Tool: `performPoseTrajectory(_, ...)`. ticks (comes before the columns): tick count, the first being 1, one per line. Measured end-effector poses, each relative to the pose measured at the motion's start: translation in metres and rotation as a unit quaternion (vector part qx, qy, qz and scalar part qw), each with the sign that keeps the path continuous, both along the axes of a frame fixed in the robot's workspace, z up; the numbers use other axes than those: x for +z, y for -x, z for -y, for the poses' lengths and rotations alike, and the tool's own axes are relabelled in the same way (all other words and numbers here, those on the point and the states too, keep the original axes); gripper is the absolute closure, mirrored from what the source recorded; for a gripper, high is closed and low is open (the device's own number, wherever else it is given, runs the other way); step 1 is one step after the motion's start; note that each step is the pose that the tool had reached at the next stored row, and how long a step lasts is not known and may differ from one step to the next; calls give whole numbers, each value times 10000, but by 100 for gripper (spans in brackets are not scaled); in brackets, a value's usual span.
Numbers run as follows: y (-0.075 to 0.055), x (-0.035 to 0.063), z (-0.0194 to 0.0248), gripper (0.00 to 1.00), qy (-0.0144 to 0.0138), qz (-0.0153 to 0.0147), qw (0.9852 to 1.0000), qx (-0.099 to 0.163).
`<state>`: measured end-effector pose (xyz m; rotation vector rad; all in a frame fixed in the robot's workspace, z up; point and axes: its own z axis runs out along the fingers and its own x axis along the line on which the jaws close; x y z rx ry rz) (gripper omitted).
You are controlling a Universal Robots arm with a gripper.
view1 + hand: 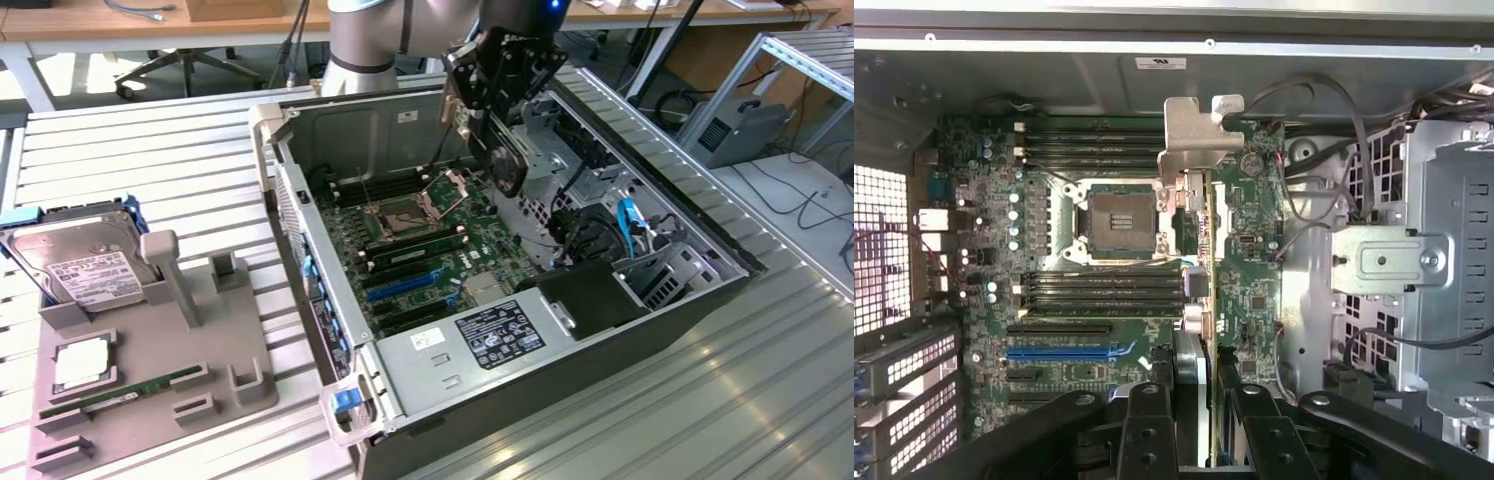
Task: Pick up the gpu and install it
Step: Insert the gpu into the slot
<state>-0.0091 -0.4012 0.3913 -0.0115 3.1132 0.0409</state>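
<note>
**Item:** gpu [505, 160]. A stiff, flat card with a green circuit board, a black fan shroud and a folded silver bracket [1194, 135] at one end.

**Location:** held aloft on edge over the motherboard [427, 235], inside the open metal case [667, 290]. The case lies on the slatted tabletop [147, 150], in the middle of the exterior view.

**Pincer** [1201, 405]: pinching the gpu across its two faces.

**Handling, as judged:** light, rigid and fragile. It is best gripped on the shroud and bare board, away from the connector edge.
</note>
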Motion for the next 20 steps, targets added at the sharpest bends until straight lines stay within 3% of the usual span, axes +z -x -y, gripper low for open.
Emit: performPoseTrajectory(20,-1,-1,-96,73,0,0,9987,505)
